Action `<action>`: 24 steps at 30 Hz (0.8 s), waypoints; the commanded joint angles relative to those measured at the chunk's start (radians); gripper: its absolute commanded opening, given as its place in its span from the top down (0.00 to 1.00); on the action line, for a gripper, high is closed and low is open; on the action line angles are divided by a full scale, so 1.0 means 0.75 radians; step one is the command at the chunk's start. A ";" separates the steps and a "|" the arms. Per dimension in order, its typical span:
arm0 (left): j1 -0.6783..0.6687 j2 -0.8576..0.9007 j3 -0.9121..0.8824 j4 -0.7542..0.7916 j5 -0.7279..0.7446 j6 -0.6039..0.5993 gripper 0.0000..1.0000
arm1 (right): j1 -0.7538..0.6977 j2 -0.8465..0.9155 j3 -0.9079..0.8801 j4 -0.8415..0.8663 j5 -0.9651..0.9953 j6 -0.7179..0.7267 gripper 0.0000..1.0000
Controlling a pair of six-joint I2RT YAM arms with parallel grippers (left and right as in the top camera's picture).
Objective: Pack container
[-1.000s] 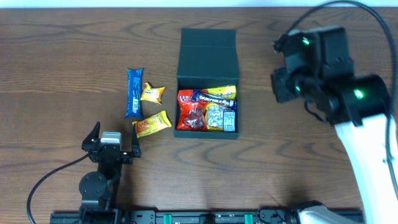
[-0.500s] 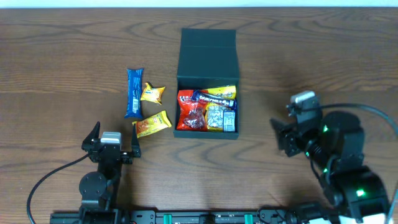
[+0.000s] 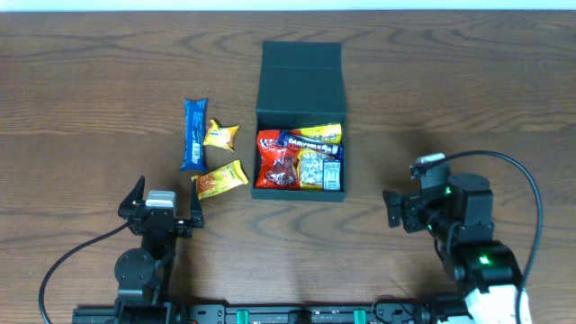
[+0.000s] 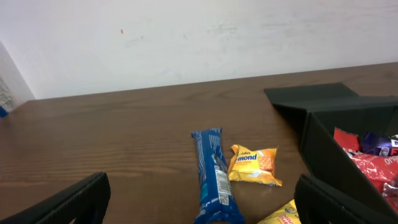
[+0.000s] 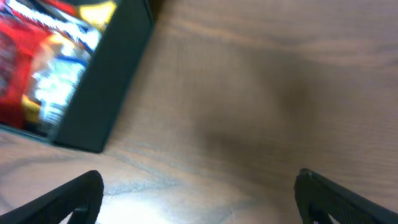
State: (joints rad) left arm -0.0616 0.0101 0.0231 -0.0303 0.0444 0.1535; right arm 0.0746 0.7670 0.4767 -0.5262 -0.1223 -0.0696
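The container [image 3: 300, 193], a dark square box, lies at the table's middle with its flap lid [image 3: 300, 67] open toward the back. Red, yellow and blue snack packets [image 3: 300, 159] fill it. Left of it lie a blue bar [image 3: 193, 134] and two yellow packets [image 3: 220, 135] [image 3: 220, 179]. My left gripper [image 3: 165, 205] rests open near the front, in front of the blue bar [image 4: 213, 177] and a yellow packet [image 4: 253, 165]. My right gripper [image 3: 423, 200] stands open and empty to the front right of the container [image 5: 106, 87], over bare wood.
Cables run from both wrists in curves out to the sides. A white wall rises behind the far edge in the left wrist view. The right wrist view is blurred.
My right arm has swung from the back right down to the front right, and its jaws have opened wide. The left arm and the snacks have not moved.
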 commanded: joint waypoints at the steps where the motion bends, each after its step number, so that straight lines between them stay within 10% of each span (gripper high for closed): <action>1: 0.004 -0.009 -0.025 -0.062 -0.025 -0.006 0.05 | -0.069 0.037 -0.089 0.109 -0.058 -0.016 0.01; 24: 0.004 -0.009 -0.025 -0.062 -0.025 -0.006 0.05 | -0.142 -0.360 -0.477 0.468 -0.047 0.007 0.01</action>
State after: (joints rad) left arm -0.0616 0.0101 0.0231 -0.0307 0.0444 0.1535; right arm -0.0250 0.5266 0.1513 -0.1745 -0.1574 -0.0696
